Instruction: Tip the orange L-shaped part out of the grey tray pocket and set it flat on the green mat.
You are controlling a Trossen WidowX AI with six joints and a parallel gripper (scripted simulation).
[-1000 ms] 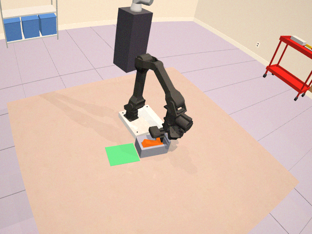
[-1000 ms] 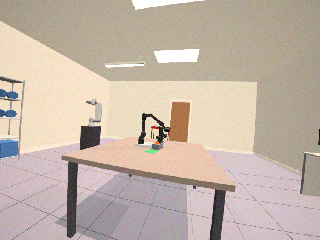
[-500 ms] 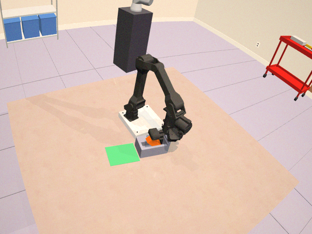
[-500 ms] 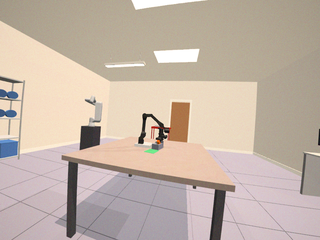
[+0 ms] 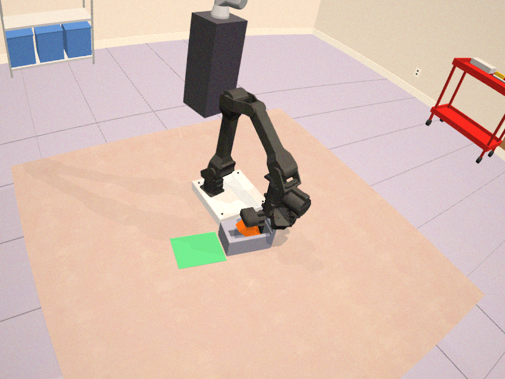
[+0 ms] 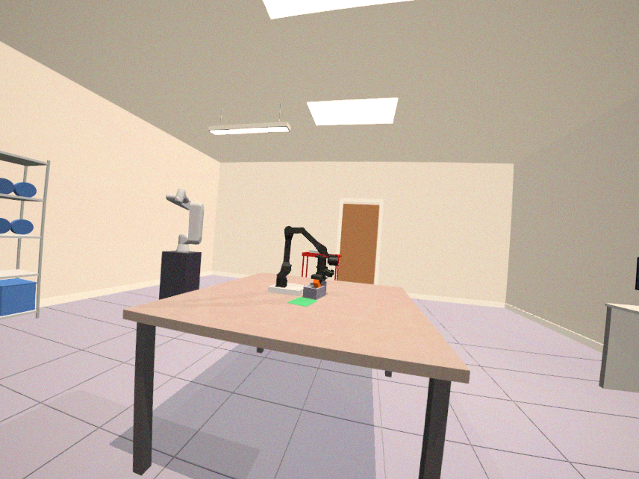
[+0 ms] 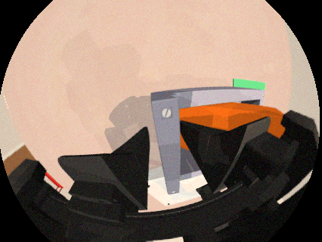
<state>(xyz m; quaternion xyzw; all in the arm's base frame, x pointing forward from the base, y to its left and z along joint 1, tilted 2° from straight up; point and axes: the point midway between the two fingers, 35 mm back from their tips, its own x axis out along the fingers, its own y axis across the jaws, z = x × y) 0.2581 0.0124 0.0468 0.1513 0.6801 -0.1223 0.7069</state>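
Observation:
The orange part [image 5: 246, 229] [image 6: 316, 283] [image 7: 230, 111] is tilted in the pocket of the grey tray [image 5: 249, 245] [image 6: 313, 293] [image 7: 166, 141]. Its end towards the mat is raised above the rim; its L-shaped end is low and mostly hidden by a finger. My gripper [image 5: 269, 228] [image 7: 163, 127] is partly open and holds nothing. One finger is down at the L-shaped end inside the tray, and the other is on the outer side of the tray's end wall. The green mat [image 5: 197, 251] [image 6: 302, 301] [image 7: 249, 84] lies flat beside the tray, with nothing on it.
The white base plate [image 5: 240, 198] [image 6: 284, 289] of my arm stands right behind the tray. The tray's high end wall, with a screw head, rises between the fingers in the wrist view. The table [image 5: 285, 310] [image 6: 330, 327] carries all of this.

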